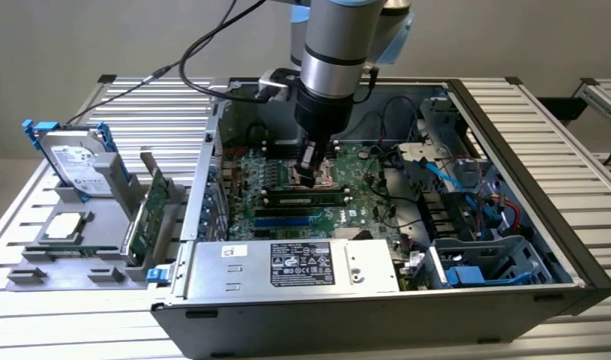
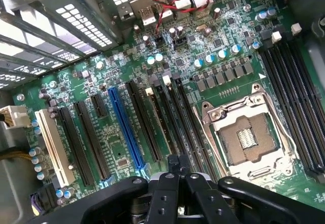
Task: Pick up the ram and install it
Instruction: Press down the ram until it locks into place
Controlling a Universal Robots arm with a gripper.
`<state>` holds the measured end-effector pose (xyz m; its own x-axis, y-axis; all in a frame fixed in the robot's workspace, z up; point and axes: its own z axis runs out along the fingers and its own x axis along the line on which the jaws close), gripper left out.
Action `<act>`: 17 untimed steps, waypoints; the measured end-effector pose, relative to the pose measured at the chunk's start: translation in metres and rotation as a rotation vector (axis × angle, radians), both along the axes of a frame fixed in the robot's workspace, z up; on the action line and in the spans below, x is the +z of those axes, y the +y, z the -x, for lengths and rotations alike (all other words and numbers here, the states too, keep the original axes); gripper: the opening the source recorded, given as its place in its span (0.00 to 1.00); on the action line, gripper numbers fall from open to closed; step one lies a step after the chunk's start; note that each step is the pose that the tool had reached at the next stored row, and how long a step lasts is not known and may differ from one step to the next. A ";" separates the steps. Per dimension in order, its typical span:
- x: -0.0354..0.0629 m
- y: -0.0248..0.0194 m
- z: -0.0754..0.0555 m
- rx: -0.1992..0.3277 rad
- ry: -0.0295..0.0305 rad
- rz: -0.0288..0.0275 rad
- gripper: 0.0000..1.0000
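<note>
Over the motherboard (image 2: 127,76), the closed pincer (image 2: 172,170) hides its fingertips' contact.

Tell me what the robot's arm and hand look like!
The arm is a fat, round, shiny silver tube with a light blue cap near the top. Black cables loop off it. Lower down it turns black and gets thinner, ending in a small black hand made of dark metal fingers with little bolts.
</note>
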<state>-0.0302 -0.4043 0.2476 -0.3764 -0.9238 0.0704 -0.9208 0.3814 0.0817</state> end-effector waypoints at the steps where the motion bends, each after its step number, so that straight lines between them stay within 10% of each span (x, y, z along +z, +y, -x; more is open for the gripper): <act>1: 0.0000 0.0000 0.000 -0.011 -0.0006 0.0031 0.11; 17: 0.0000 0.0000 0.000 -0.207 -0.0029 0.0347 0.11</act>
<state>-0.0302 -0.4043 0.2476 -0.5582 -0.8237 0.0994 -0.8227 0.5651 0.0627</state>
